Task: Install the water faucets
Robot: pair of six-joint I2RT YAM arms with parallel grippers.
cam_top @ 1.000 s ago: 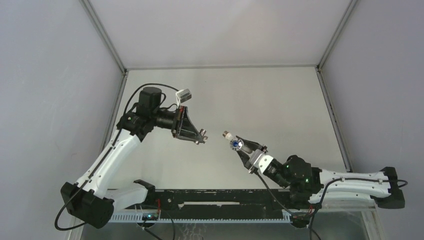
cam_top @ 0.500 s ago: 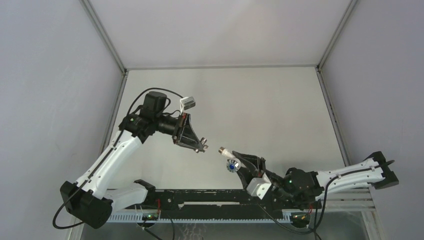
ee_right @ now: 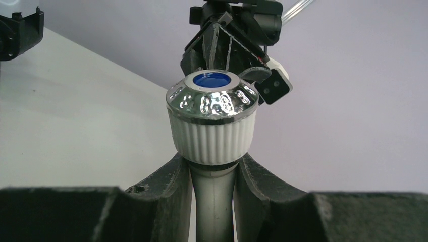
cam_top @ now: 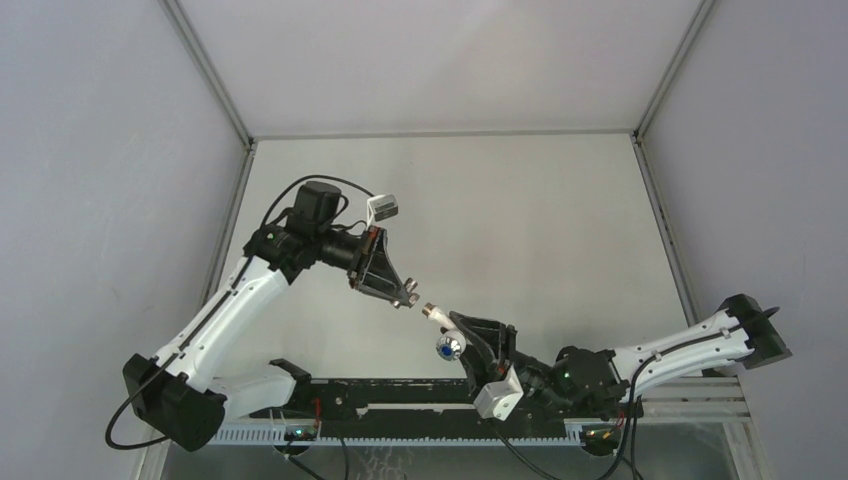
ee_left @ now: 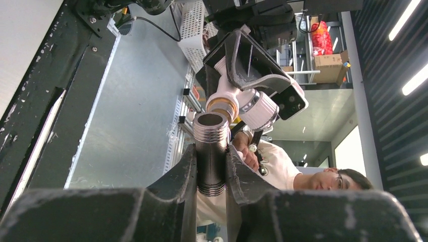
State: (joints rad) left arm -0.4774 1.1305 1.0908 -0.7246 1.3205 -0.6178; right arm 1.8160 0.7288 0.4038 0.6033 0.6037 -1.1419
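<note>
Two pincers face each other above desk (cam_top: 560, 220). Top view: my left pincer (cam_top: 403, 291) clamps grey fitting (cam_top: 410, 298); my right pincer (cam_top: 462, 333) grips white tap (cam_top: 434, 313), tap tip just beside fitting.

Left wrist: fitting upright in narrow clamp, threaded mouth at tap's brass end; cannot tell if touching.

Right wrist: tap's ribbed knob, blue cap on top, stem pinched below.

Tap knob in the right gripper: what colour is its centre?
Blue, ringed in chrome; the knob shows best in the right wrist view.
</note>
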